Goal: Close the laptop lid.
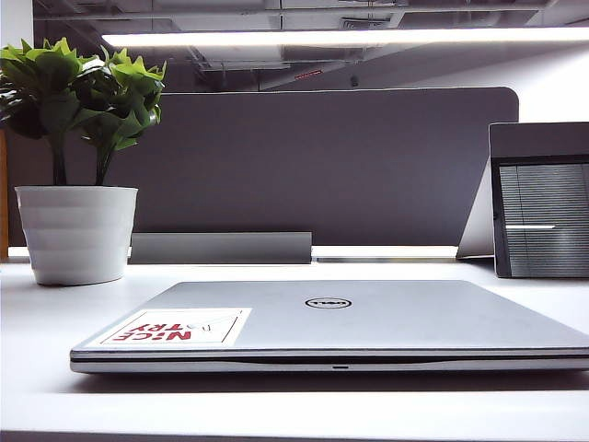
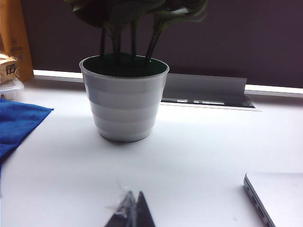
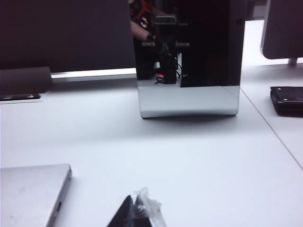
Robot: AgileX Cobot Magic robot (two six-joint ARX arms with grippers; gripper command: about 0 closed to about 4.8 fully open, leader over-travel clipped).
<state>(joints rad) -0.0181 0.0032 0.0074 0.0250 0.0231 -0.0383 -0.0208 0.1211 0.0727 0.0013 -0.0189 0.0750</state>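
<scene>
The silver Dell laptop lies in the middle of the white table with its laptop lid (image 1: 331, 318) flat down on the base, round logo and red-lettered white sticker (image 1: 179, 327) facing up. One corner of the laptop (image 2: 277, 198) appears in the left wrist view, another corner (image 3: 31, 191) in the right wrist view. My left gripper (image 2: 134, 208) hovers over bare table beside the laptop, fingertips pressed together, holding nothing. My right gripper (image 3: 135, 210) hangs over the table on the laptop's other side, also shut and empty. Neither gripper shows in the exterior view.
A white pot with a green plant (image 1: 77, 230) stands at the back left. A grey upright framed panel (image 1: 541, 203) stands at the back right. A dark divider (image 1: 313, 166) runs along the table's rear. A blue cloth (image 2: 19, 125) lies left of the pot.
</scene>
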